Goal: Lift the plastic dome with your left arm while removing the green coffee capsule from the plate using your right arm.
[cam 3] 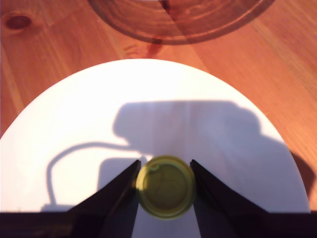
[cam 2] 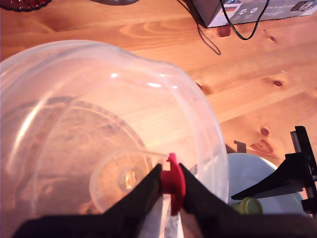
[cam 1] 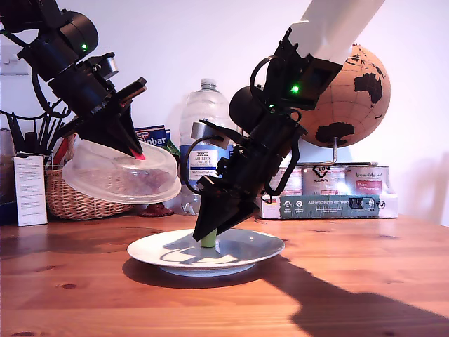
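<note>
The plastic dome (cam 1: 119, 175) hangs tilted in the air at the exterior view's left, clear of the plate (cam 1: 252, 247). My first gripper (cam 1: 137, 151) is shut on its small red tab (cam 2: 172, 181), and the dome (cam 2: 99, 124) fills most of the first wrist view. The green coffee capsule (cam 1: 208, 239) stands upright near the middle of the white plate (cam 3: 148, 89). My second gripper (cam 3: 164, 173) reaches down onto it, one finger pressed against each side of the capsule (cam 3: 164, 187). The capsule (cam 2: 249, 206) also shows past the dome's edge.
Behind the plate stand a clear water bottle (cam 1: 207, 133), a cork globe (cam 1: 351, 98) and a row of tins and boxes (cam 1: 330, 193). A wicker basket (cam 1: 66, 200) and a white carton (cam 1: 29, 189) sit at the exterior view's left. The table (cam 1: 351, 281) is wood.
</note>
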